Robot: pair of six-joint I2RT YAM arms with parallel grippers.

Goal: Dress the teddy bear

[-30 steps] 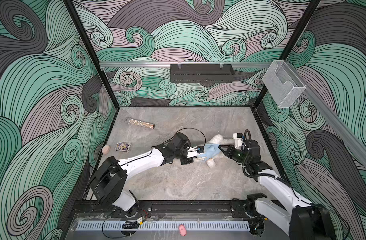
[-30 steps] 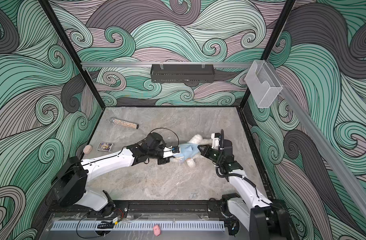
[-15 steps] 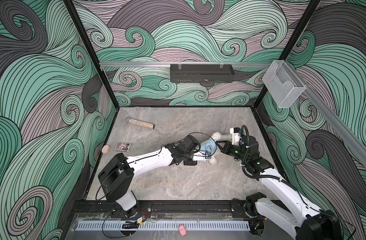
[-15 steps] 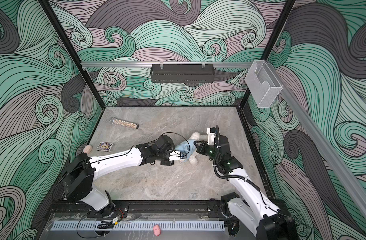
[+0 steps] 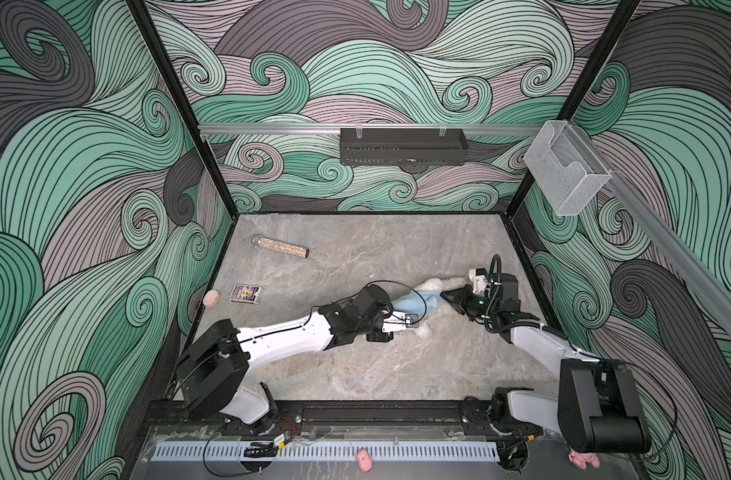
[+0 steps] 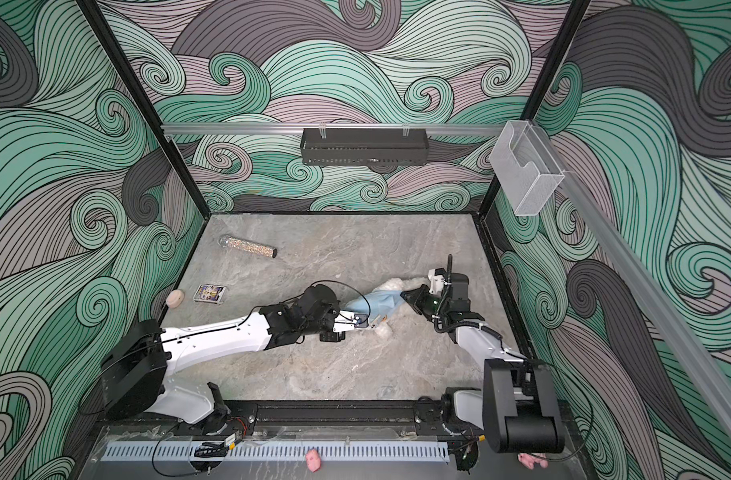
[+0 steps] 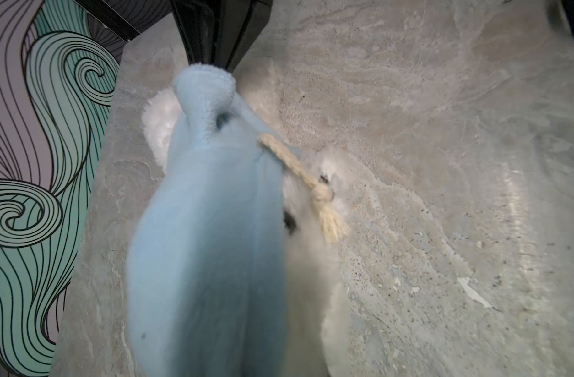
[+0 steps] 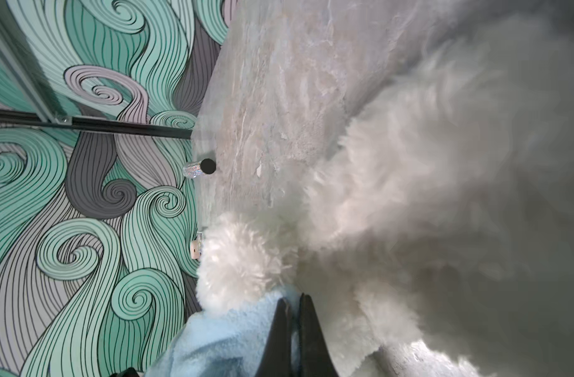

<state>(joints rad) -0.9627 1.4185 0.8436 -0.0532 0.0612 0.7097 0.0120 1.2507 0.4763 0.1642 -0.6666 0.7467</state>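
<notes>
The teddy bear lies at the right of the floor, white and fluffy, mostly under a light blue garment. In both top views the garment is stretched between my two grippers. My left gripper is shut on its near end, and in the left wrist view the cloth hides those jaws. My right gripper is shut on the garment's far edge, beside the bear's fur. The left wrist view shows the bear's face and a cream drawstring.
A glitter tube lies at the back left. A small card box and a beige ball sit by the left wall. Small pink plush toys lie outside the front rail. A black basket hangs on the back wall.
My left arm has shifted slightly toward the front. The blue garment is now drawn out longer between the two grippers. The right gripper has shifted only a little.
</notes>
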